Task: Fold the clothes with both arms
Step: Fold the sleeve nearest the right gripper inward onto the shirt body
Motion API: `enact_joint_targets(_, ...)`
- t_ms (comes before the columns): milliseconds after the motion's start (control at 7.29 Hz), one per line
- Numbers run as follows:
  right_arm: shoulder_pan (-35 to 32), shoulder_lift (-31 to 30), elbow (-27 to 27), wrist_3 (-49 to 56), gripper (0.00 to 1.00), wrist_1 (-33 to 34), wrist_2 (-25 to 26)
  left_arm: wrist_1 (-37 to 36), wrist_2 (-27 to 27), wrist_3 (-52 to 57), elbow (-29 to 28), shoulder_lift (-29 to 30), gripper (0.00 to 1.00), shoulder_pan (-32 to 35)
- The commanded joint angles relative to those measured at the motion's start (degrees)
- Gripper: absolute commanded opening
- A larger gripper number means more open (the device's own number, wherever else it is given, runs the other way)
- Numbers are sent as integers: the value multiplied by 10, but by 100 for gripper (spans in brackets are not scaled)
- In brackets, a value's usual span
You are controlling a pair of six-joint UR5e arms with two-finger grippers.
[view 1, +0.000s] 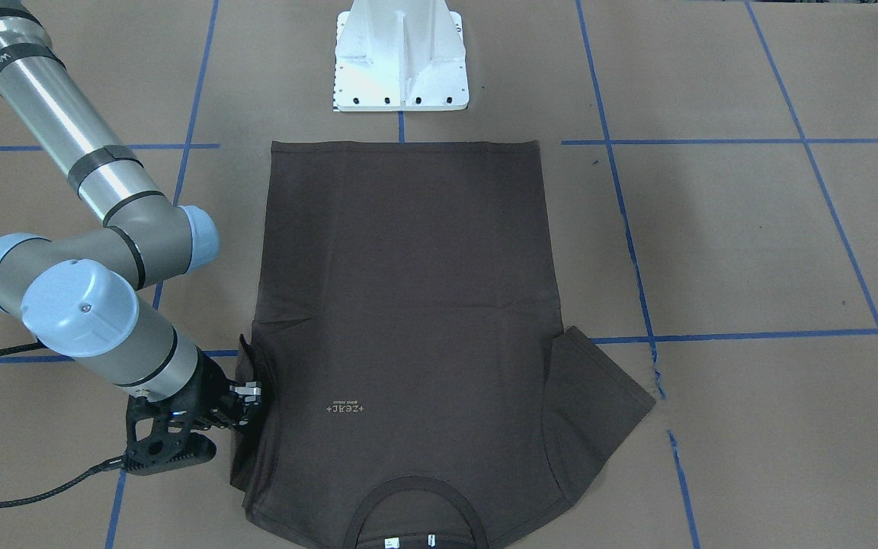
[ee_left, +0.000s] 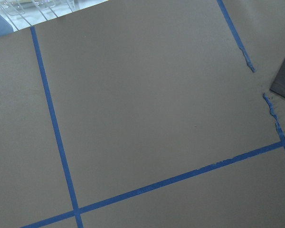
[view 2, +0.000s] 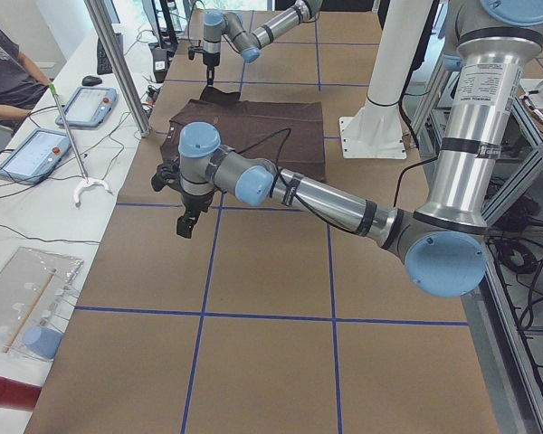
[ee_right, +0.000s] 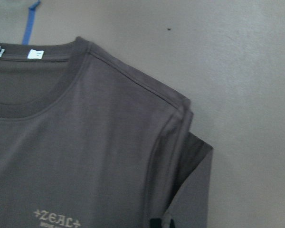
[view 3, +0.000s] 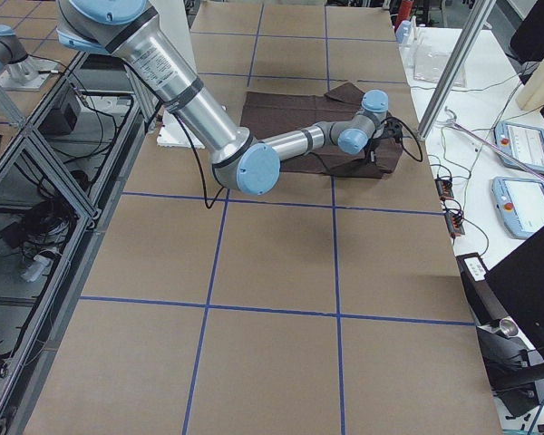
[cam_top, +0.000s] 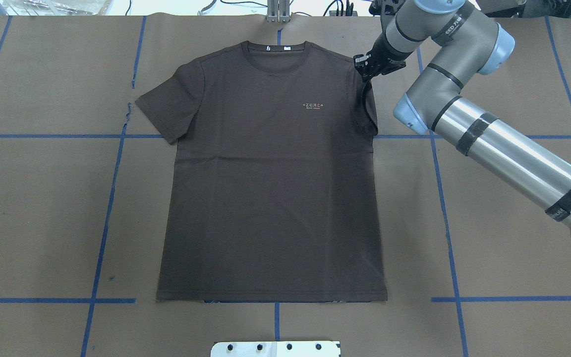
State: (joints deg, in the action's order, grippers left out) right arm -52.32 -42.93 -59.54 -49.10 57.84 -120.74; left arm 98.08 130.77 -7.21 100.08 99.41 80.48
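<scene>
1. Spread flat and chest-up on the brown counter (cam_top: 42,198): a dark brown T-shirt (cam_top: 270,198), with the hem toward the white pedestal (view 1: 401,53) and the collar (cam_top: 275,57) at the far side from it.
2. On the robot's left side, one sleeve (cam_top: 164,106) lying out flat. On the robot's right side, the other sleeve (ee_right: 194,185) turned in along the body, with its edge raised off the paper.
3. Clenched on the edge of that turned-in sleeve, just below the shoulder seam: the right end effector (view 1: 252,398), fingertips against the cloth.
4. Well apart from the shirt, hanging above bare counter crossed by blue tape lines (ee_left: 54,123): the left end effector (view 2: 185,226). Cannot tell whether released or clenched, since too little of it is visible.
5. Beside the counter in the left side view: a seated person (view 2: 4,63) near two tablets (view 2: 89,104).
</scene>
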Motion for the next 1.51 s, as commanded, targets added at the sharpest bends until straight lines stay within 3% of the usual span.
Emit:
enact_joint_targets(0,38,34,5,-1,0,0,64,0,-3,0,1,1,100,2)
enact_joint_targets(137,55,49,12,-1,0,0,96,0,-3,0,0,2,100,2)
enact_joint_targets(549,60,52,19,-1,0,0,107,-1,1,-6,-1,9,100,3)
enact_joint_targets(686,59,52,20,-1,99,0,107,-1,2,-9,-3,10,100,2)
enact_joint_targets(1098,55,58,19,-70,100,3,83,5,0,-43,-8,26,100,-1)
enact_joint_targets(1235,36,58,1,-75,100,60,29,6,-2,-100,-8,51,100,-21)
enact_joint_targets(1372,19,51,-63,-73,100,176,-13,6,-3,-181,-9,76,100,-65)
